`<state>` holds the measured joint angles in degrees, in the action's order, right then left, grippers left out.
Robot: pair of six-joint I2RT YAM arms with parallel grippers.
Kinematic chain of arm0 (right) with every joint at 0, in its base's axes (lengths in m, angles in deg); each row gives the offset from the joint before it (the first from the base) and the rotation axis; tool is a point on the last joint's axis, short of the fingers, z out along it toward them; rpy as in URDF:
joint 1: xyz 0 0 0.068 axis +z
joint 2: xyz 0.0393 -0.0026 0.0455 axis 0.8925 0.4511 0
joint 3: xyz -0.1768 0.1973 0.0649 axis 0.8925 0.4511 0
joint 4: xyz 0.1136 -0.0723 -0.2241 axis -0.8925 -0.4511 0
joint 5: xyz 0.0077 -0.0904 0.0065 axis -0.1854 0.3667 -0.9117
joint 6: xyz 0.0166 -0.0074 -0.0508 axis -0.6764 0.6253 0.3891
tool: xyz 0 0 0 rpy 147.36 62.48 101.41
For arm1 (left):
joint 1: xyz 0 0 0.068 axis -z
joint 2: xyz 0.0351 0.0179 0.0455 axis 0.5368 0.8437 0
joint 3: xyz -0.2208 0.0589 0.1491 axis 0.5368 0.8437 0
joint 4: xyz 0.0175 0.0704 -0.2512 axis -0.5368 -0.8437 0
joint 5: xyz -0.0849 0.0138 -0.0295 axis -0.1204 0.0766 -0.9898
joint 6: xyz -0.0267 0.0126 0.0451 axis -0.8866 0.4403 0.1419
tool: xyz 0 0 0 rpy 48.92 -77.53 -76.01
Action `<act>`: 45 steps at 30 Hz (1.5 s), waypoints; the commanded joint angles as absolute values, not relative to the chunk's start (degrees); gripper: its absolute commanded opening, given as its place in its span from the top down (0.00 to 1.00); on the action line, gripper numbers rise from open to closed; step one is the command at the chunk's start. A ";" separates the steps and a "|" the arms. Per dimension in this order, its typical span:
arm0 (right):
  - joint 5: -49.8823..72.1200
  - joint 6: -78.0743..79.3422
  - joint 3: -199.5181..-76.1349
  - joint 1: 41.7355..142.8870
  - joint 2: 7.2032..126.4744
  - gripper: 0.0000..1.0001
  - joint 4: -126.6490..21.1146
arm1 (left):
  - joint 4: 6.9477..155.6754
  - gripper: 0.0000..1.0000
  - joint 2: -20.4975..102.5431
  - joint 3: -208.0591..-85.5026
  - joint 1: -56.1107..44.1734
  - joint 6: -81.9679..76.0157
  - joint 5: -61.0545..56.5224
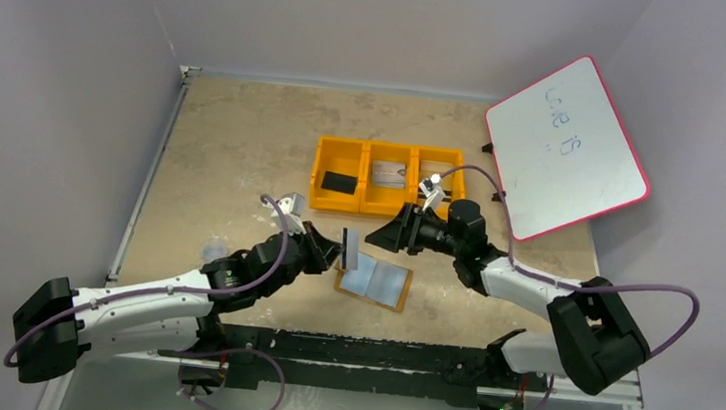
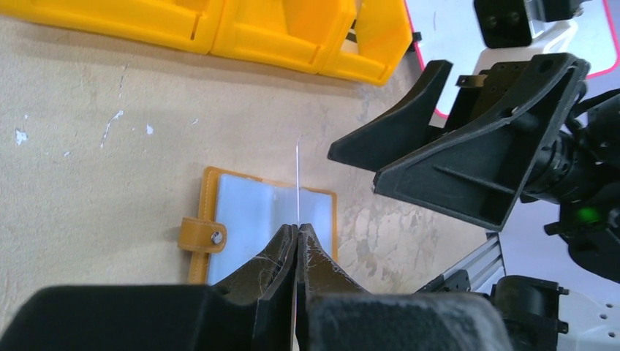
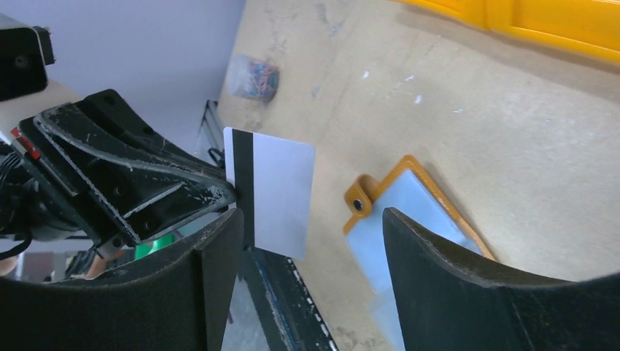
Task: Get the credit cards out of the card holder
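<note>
Top external: left gripper [image 1: 334,253] clamped on a credit card [image 1: 350,249] upright over the open card holder [image 1: 374,280] on the counter [image 1: 243,153]; left wrist confirms the pinch; right wrist shows right gripper [image 3: 311,216] spread, empty, so that card's out and placing it seemingly remains.

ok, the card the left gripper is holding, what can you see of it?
The credit card is a thin plastic rectangle with a pale silvery-white face and a black magnetic stripe along one edge. It stands on edge in the air just above the open card holder, clear of it. The left gripper is shut on its stripe side. The right gripper faces it, open, not touching.
</note>
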<state>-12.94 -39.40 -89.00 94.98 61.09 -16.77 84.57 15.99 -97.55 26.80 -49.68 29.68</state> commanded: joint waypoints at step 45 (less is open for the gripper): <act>-24.48 -44.87 -88.14 92.67 57.88 1.00 0.98 | 98.38 0.72 14.57 -96.68 26.68 -49.69 32.23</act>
<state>-26.74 -49.72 -85.13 92.79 61.09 6.57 98.87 16.90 -97.20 26.75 -49.35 29.98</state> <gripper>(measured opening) 0.007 0.245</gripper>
